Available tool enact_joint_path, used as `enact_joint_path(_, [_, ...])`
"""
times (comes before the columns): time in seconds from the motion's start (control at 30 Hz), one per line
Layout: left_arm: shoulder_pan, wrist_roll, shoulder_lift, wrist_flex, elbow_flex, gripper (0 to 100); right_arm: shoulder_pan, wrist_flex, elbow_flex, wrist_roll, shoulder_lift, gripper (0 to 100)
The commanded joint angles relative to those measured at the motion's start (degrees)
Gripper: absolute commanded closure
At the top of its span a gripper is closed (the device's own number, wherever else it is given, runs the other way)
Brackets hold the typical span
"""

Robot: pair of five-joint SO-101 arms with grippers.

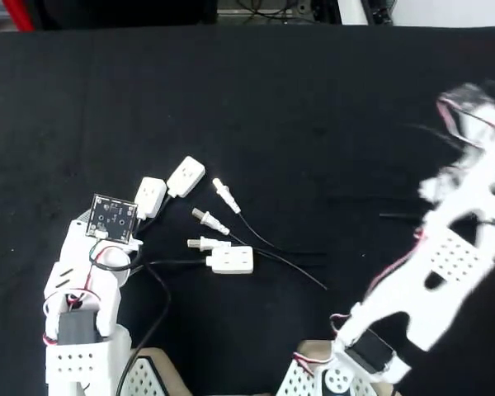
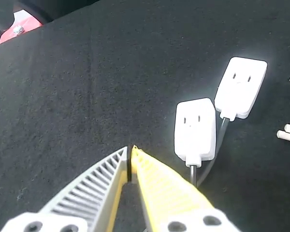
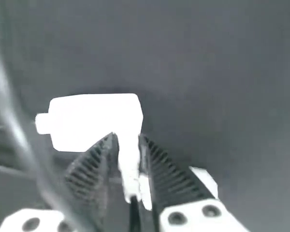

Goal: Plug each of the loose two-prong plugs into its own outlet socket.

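Two white outlet sockets (image 2: 195,126) (image 2: 240,86) lie side by side just beyond my left gripper (image 2: 131,151), which is shut and empty above the black cloth. From above, these sockets (image 1: 150,196) (image 1: 186,176) sit ahead of the left arm (image 1: 91,280). Three loose two-prong plugs (image 1: 225,195) (image 1: 209,220) (image 1: 205,242) lie to their right, the nearest one touching a third socket (image 1: 231,261). My right gripper (image 3: 127,137) is shut on a white plug (image 3: 94,121), beside a white socket at the far right, where the right arm (image 1: 445,256) stands.
A black cloth (image 1: 313,99) covers the table. Thin black cords (image 1: 289,256) trail from the plugs toward the centre right. Another cord (image 1: 400,216) lies near the right arm. Red and dark objects sit beyond the far edge.
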Motion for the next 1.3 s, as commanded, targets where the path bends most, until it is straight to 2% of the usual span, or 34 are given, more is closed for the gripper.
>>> enact_joint_path(0.0, [0.0, -0.4, -0.4, 0.4, 1.0, 97, 5.4, -3.3, -1.6, 1.8, -0.4, 98.4])
enact_joint_path(0.1, [0.0, -0.3, -0.4, 0.4, 1.0, 97, 5.5, -2.6, -2.1, 1.8, -0.5, 94.9])
enact_joint_path(0.23, [0.0, -0.2, -0.4, 0.4, 1.0, 97, 2.4, 1.6, -5.1, -1.3, -0.7, 78.6])
enact_joint_path(0.37, [0.0, -0.2, -0.4, 0.4, 1.0, 97, -2.6, 12.1, -16.3, -5.0, -0.7, 66.6])
enact_joint_path(0.43, [0.0, -0.2, -0.4, 0.4, 1.0, 97, -4.7, 16.4, -24.7, -8.4, -0.7, 65.0])
enact_joint_path(0.5, [0.0, -0.2, -0.4, 0.4, 1.0, 97, -5.2, 16.1, -32.0, -14.2, -0.8, 65.5])
enact_joint_path(0.57, [0.0, -0.2, -0.4, 0.4, 1.0, 97, -5.7, 16.2, -31.3, -15.9, -3.2, 65.6])
enact_joint_path(0.63, [0.0, -0.2, -0.4, 0.4, 1.0, 97, -6.1, 16.3, -27.8, -17.9, -7.6, 65.6])
enact_joint_path(0.77, [0.0, -0.2, -0.4, 0.4, 1.0, 97, -6.4, 16.3, -18.6, -26.7, -19.2, 65.6])
enact_joint_path(0.9, [-0.1, -0.2, -0.4, 0.4, 1.0, 97, -11.6, 16.3, -2.3, -31.1, -33.5, 65.6])
enact_joint_path(1.03, [-0.2, -0.2, -0.4, 0.4, 1.0, 97, -21.6, 16.1, 18.9, -32.5, -47.3, 65.6])
enact_joint_path(1.27, [-0.3, -0.2, -0.4, 0.4, 1.0, 97, -45.2, 12.9, 54.3, -32.4, -64.4, 65.6])
